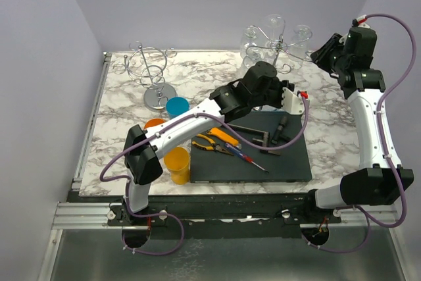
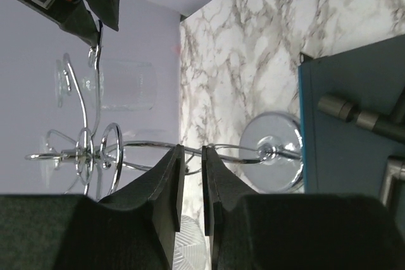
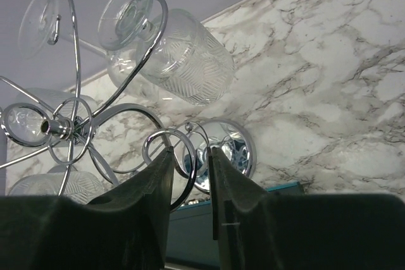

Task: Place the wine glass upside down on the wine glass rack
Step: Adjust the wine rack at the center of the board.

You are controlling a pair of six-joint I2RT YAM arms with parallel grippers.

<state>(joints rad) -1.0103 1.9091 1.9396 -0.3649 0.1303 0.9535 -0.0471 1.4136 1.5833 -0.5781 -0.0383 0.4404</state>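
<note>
clear wine glass (image 3: 174, 61) hangs inverted on chrome rack (image 3: 63, 128), table's far right.

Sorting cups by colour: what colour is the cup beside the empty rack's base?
Blue; the cup shows best in the top external view.

Rack (image 3: 60, 128) glossy chrome wire; wine glass (image 3: 183, 61) clear, etched; table (image 3: 329, 93) marble-patterned.

table (image 1: 329, 129): white marble top, pretty crowded tbh
mat (image 1: 289, 162): dark slab, around 5 o'clock
wine glass rack (image 1: 276, 47): 1 o'clock
second rack (image 1: 155, 77): 11 o'clock
blue cup (image 1: 177, 106), orange cup (image 1: 154, 124), yellow cup (image 1: 177, 164): 8 o'clock-ish
</note>
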